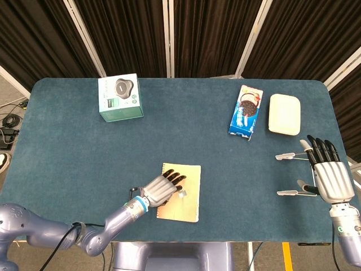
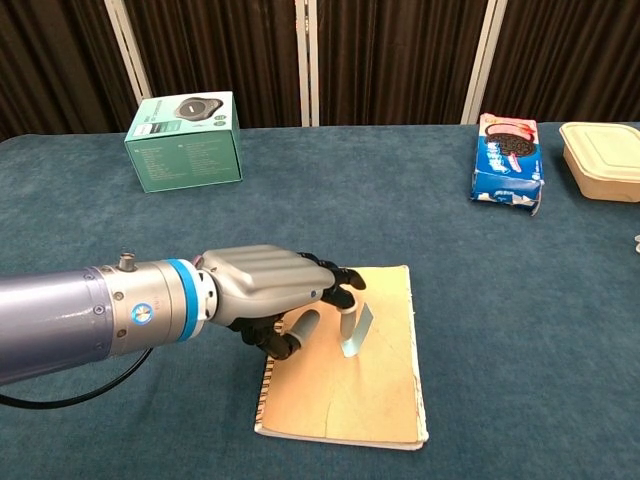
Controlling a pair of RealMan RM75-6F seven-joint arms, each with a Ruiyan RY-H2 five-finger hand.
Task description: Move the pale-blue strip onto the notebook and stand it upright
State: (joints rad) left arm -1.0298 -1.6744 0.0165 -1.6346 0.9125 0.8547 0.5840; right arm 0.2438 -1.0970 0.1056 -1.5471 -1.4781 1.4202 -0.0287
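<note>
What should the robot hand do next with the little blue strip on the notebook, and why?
Probably tip the pale-blue strip a little more upright, then move away gently. A left finger touches its lower part, and its bottom end already sits on the notebook, but in the chest view it leans a bit. Moving away now might let it fall. The right hand hangs far away, holding nothing.

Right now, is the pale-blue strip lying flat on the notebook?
No. In the chest view the strip stands nearly on end on the notebook, with the left hand touching its lower part.
</note>
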